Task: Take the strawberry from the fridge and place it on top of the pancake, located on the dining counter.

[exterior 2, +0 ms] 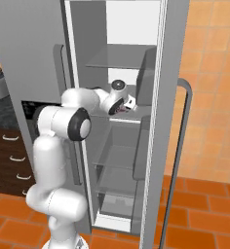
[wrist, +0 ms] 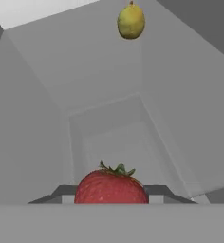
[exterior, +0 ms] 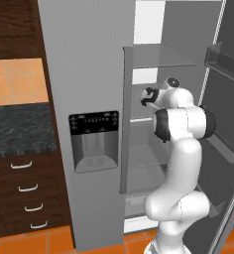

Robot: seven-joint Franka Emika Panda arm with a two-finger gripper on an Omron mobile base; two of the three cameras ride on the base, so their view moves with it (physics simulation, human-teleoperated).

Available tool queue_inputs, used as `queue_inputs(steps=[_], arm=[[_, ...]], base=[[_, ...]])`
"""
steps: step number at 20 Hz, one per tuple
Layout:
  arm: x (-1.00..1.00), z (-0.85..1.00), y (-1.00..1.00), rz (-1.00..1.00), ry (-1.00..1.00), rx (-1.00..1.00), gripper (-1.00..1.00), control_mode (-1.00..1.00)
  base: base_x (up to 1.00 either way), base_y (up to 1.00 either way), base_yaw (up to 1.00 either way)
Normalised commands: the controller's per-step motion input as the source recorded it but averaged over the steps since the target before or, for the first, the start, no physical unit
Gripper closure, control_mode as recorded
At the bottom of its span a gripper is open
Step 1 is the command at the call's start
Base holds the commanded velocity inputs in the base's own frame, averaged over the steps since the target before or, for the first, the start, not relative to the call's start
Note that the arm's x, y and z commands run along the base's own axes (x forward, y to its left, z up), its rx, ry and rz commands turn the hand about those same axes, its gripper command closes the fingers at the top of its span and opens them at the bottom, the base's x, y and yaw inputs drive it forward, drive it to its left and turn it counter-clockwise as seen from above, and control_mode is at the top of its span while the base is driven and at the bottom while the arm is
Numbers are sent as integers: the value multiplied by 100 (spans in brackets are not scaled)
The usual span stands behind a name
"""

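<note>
The strawberry (wrist: 111, 187), red with a green leafy cap, sits right at the bottom of the hand view between the two dark fingertips (wrist: 61, 192). My gripper (wrist: 111, 195) is shut on it. The grey fridge (exterior: 89, 74) stands with its right compartment open. My arm reaches in over the middle shelf, with the gripper (exterior: 145, 97) deep inside at shelf height. From the other side the gripper (exterior 2: 129, 106) hangs just above that shelf. The pancake and the dining counter are out of view.
A small yellowish-olive pear-like fruit lies farther back in the fridge. The open fridge door (exterior 2: 165, 121) with its bins (exterior: 223, 59) stands close on the arm's right. Dark drawers (exterior: 25, 188) under a dark-topped counter (exterior: 20, 129) flank the fridge on the left.
</note>
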Motion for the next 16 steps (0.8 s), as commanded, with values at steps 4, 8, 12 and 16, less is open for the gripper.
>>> queue_inputs(steps=[4,8,12,16], arm=[[-100,27,0,-2,0,0,100,-100],[-100,77,0,-3,3,1,100,-100],[-100,65,0,-2,15,0,100,-100],[-100,31,2,-2,18,0,100,-100]], base=[[0,0,0],[0,0,0],[0,0,0],[0,0,0]])
